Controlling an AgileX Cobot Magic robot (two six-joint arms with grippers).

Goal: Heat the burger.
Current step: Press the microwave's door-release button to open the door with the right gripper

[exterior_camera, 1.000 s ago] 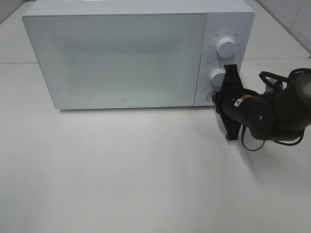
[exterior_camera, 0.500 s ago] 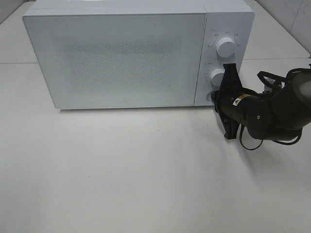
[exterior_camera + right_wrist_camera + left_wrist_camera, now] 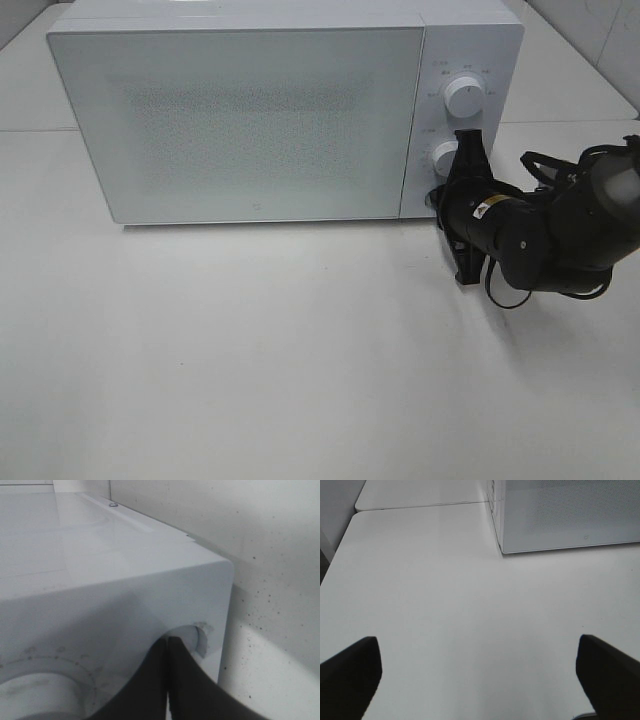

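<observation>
The burger is out of view. A white microwave stands at the back of the table with its door closed. My right gripper is against the lower part of the microwave's control panel, below the two round knobs. In the right wrist view its fingers are pressed together, and their tips touch a small round button at the panel's corner. My left gripper is open and empty above the bare table, left of the microwave's corner. It does not show in the exterior high view.
The white table stretches in front of the microwave. A tabletop seam runs along the back left. My right arm and its cables are held above the table, reaching in from the right to the microwave.
My right arm has shifted slightly left and towards the microwave's control panel. The microwave door has stayed closed.
</observation>
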